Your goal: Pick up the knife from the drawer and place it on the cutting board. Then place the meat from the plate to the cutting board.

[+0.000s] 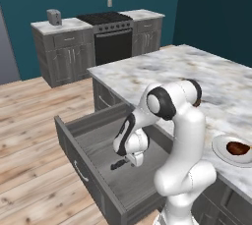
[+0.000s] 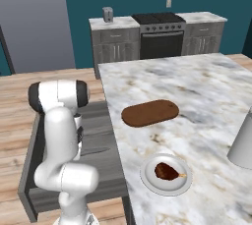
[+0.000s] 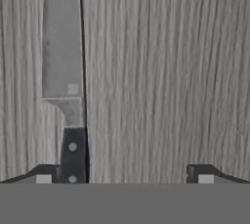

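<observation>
One knife (image 3: 66, 71) lies flat on the floor of the one open drawer (image 1: 69, 143), directly under the gripper (image 3: 122, 174). Its dark handle sits just inside one fingertip, the blade running away from the hand. The jaws stand wide apart, gripping nothing. Off to the hand's side, on the counter: one cutting board (image 2: 149, 112), one plate (image 2: 166, 180), one piece of meat (image 2: 166, 171) on it.

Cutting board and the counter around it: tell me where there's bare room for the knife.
The cutting board is bare end to end. Marble between it and the stove side is free. Nearer, the plate with meat crowds the edge.
</observation>
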